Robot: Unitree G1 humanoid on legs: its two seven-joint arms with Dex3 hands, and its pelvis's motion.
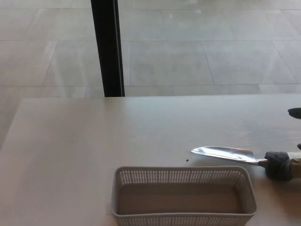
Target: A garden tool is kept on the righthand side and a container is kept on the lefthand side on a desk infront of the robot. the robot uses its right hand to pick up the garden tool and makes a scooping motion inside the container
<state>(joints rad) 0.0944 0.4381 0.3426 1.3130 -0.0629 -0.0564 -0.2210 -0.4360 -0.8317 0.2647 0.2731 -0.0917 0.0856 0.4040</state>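
A garden trowel (pixel 244 157) lies on the pale desk (pixel 94 141) at the right, its shiny metal blade pointing left and its black and tan handle running off the right edge. A grey perforated plastic basket (pixel 183 195), the container, stands empty at the front of the desk, just in front of the trowel's blade. A small black part of my right hand (pixel 295 113) shows at the right edge, above the trowel's handle and apart from it. Too little of it is visible to read its state. My left hand is out of the picture.
A black vertical post (pixel 107 47) stands behind the desk's far edge, on a grey tiled floor. A tiny dark speck (pixel 187 160) lies on the desk beside the blade's tip.
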